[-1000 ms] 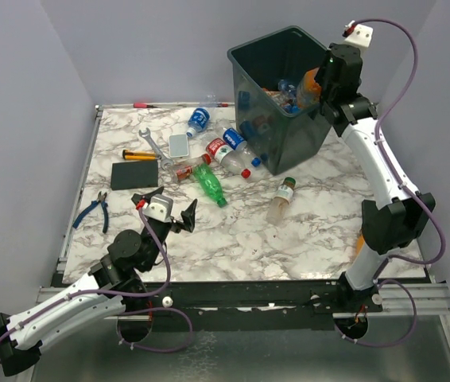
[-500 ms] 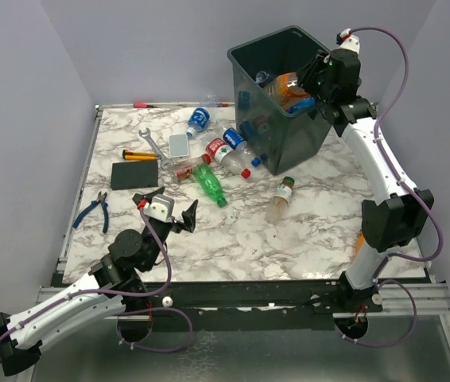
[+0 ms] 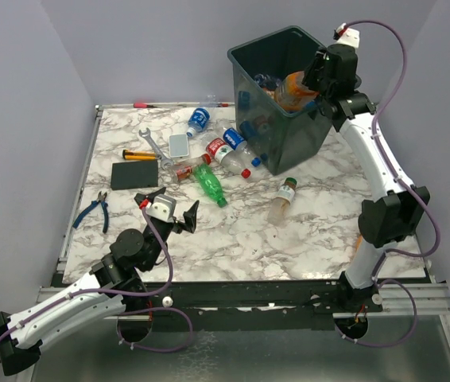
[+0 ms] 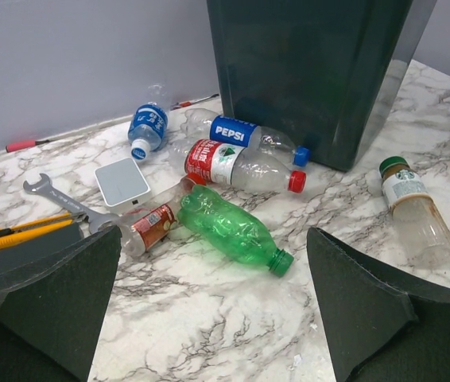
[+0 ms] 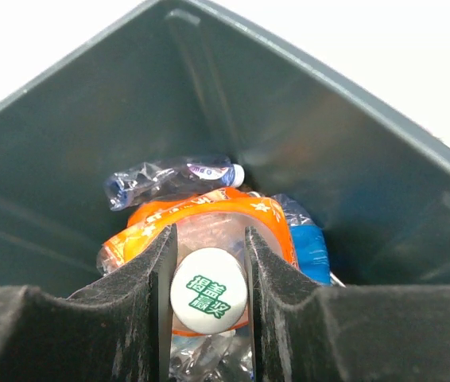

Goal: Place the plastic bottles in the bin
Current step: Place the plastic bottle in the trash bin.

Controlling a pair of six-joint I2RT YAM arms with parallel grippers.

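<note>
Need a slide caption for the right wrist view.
Right gripper shut on an orange bottle at its white cap, poised over the bin with other bottles inside.

dark bin [image 3: 289, 145] upright, orange bottle [image 3: 291, 86] over its opening, other bottles [image 3: 226, 151] lying beside

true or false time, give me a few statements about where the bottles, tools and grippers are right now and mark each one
1. The right gripper is shut on an orange bottle over the open bin. True.
2. The left gripper is holding the green bottle. False: its jaws stand open and empty, and the green bottle lies on its side on the table.
3. The pliers are inside the bin. False: they lie on the table near its left edge.
4. The Pepsi bottle lies on the table close beside the bin. True.
</note>
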